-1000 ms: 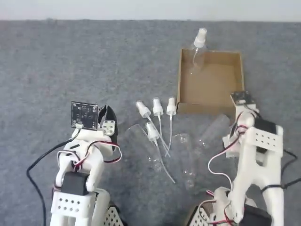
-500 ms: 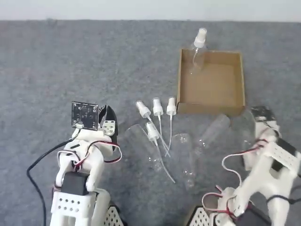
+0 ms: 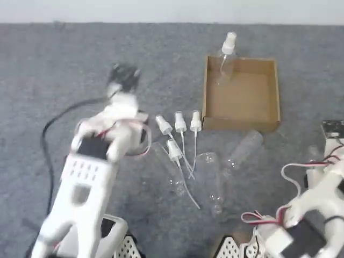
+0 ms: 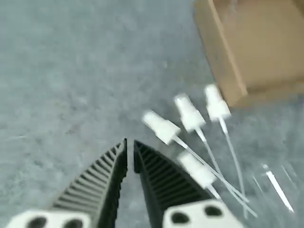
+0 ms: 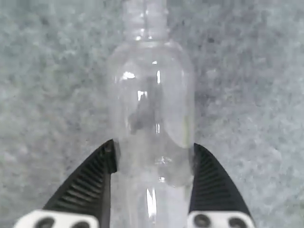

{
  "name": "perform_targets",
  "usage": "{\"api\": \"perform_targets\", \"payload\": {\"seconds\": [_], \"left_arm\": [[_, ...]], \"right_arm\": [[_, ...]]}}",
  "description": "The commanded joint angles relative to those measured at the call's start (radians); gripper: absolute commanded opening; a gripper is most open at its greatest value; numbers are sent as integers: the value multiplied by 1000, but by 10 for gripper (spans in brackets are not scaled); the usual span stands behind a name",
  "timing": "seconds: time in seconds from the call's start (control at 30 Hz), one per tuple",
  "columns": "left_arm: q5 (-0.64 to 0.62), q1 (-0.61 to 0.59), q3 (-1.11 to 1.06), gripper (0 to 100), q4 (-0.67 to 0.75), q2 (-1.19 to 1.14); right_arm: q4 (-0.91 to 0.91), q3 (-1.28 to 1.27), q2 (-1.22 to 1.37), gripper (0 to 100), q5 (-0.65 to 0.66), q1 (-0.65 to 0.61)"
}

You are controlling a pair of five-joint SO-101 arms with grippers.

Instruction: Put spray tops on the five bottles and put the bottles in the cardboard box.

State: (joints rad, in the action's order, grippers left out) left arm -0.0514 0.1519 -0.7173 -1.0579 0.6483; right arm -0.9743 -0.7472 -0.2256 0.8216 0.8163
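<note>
Box (image 3: 204,91): open cardboard tray on the grey carpet (image 3: 64,64), on the far right of the work area. It holds one capped bottle (image 3: 226,63), upright in the far left corner, with its white spray head rising above the far wall.

Spray tops: three spray tops lie in a row on the carpet just beside the box's near left corner, at left (image 3: 163,124), middle (image 3: 180,122) and right (image 3: 195,121). Their heads point away from the arms and their dip tubes trail toward the arms. A fourth top (image 3: 173,149) lies nearer the arms, and its tube runs beside the tubes of the row.

Loose bottles: three clear uncapped loose bottles lie on their sides on the carpet, nearer the arms than the row. One is at left (image 3: 167,165), at the edge of the fourth top. One is at centre (image 3: 213,180). One is at right (image 3: 244,146), near the box's front wall.

Left gripper (image 4: 129,142): fingers almost together and holding nothing. It is above bare carpet, near the leftmost top of the row but apart from it.

Right gripper (image 5: 153,152): fingers clamped on the body of the held bottle (image 5: 152,104). This bottle is clear and uncapped, with its open neck pointing away from the wrist. Whether it rests on the carpet cannot be told.
</note>
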Motion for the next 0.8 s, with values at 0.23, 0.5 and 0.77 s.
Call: {"api": "perform_targets", "payload": {"seconds": [0.23, 0.5, 0.77], "left_arm": [[-224, 89, 522, 158, -14, -781], [-379, 84, 671, 163, -77, -967], [-408, 25, 668, 163, -112, -976]], "right_arm": [[16, 218, 196, 77, -12, 8], [22, 242, 208, 78, -12, 8], [58, 238, 209, 78, -12, 8]]}}
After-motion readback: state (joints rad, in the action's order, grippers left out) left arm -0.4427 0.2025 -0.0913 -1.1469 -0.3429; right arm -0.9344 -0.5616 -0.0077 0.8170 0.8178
